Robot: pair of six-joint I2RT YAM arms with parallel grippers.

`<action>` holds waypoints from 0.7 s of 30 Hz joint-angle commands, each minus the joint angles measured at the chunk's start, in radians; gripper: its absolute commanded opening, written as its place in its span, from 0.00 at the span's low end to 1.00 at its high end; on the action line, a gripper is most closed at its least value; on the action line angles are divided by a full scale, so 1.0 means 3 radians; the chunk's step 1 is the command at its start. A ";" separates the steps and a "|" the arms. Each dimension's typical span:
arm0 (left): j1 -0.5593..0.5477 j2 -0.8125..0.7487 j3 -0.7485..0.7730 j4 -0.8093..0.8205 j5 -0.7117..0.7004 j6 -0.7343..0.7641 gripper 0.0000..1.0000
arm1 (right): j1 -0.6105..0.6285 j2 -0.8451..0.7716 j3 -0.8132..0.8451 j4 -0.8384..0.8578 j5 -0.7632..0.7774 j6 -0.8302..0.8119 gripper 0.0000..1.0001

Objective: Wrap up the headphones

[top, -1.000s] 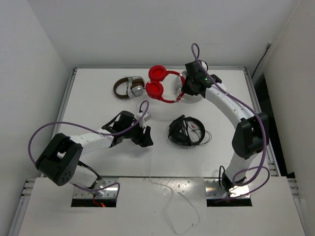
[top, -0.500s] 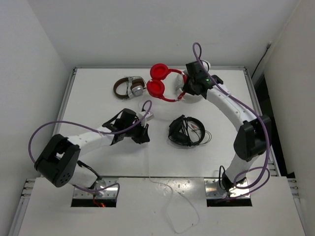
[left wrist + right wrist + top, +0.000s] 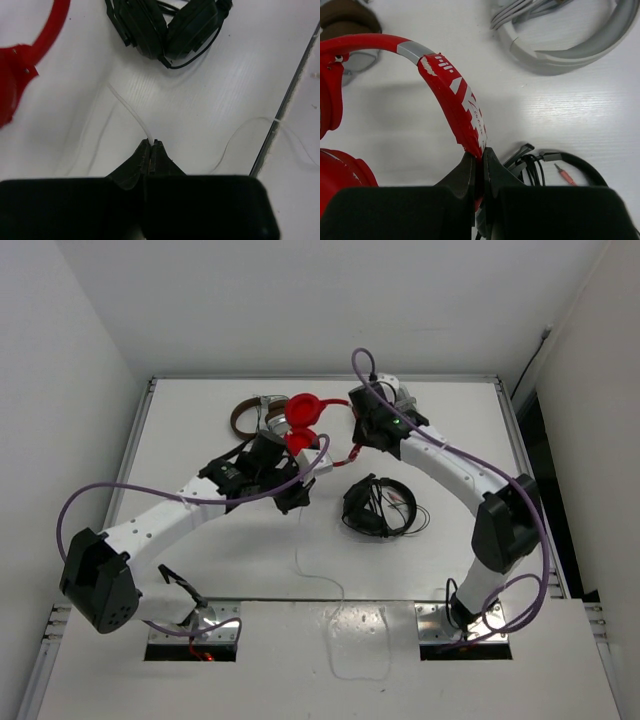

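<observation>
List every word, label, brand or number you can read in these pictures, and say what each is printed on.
No text reads clearly in any view.
Red headphones, white print along the headband: worn and flaking, illegible.
Black headphones: no lettering shows.

right gripper (image 3: 481, 157) clamped on red headphones (image 3: 455, 95), black cable (image 3: 534, 170) beside
</observation>
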 commanded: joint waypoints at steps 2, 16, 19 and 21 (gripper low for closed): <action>0.0027 -0.0036 0.0149 -0.0270 -0.0061 0.0279 0.00 | 0.0185 -0.0300 -0.0129 0.0573 0.0112 -0.0166 0.00; 0.0431 -0.0128 0.0400 0.0067 -0.0102 0.0142 0.00 | 0.0272 -0.0622 -0.0682 0.0865 -0.0082 -0.0524 0.00; 0.0472 -0.0128 0.0400 0.0179 -0.0102 0.0070 0.00 | 0.0303 -0.0652 -0.0718 0.0895 -0.0200 -0.0636 0.00; 0.0508 -0.0128 0.0400 0.0215 -0.0072 0.0070 0.00 | 0.0385 -0.0683 -0.0759 0.0936 -0.0236 -0.0698 0.00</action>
